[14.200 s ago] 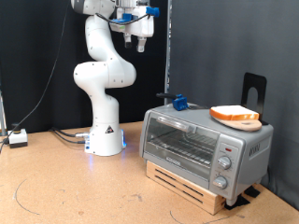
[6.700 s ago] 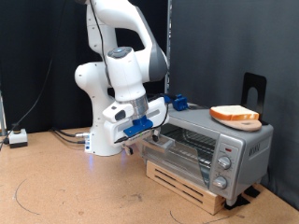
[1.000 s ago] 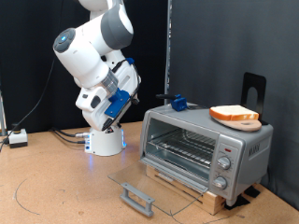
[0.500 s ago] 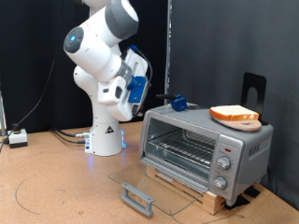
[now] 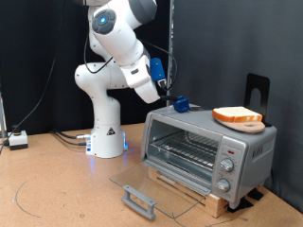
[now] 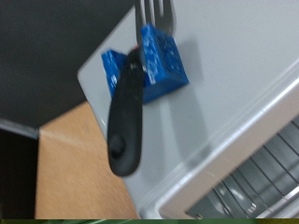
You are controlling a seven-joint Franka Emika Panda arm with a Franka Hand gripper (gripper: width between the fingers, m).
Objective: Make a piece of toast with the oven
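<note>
Swung up and over toward the oven (image 5: 208, 148) since half a sec ago, the gripper (image 5: 163, 83) now hangs just above the blue block (image 5: 180, 103) w/ its black-handled fork (image 6: 124, 117) at the oven top's back corner. Whether the fingers are apart or together can't be told — they're too small in the exterior view and out of the wrist view. Glass door (image 5: 156, 185) lies fully dropped, wire rack bare. Slice of toast (image 5: 238, 113) sits on a wooden plate (image 5: 239, 121) atop the oven, toward the exterior view's right — well apart from the gripper.
</note>
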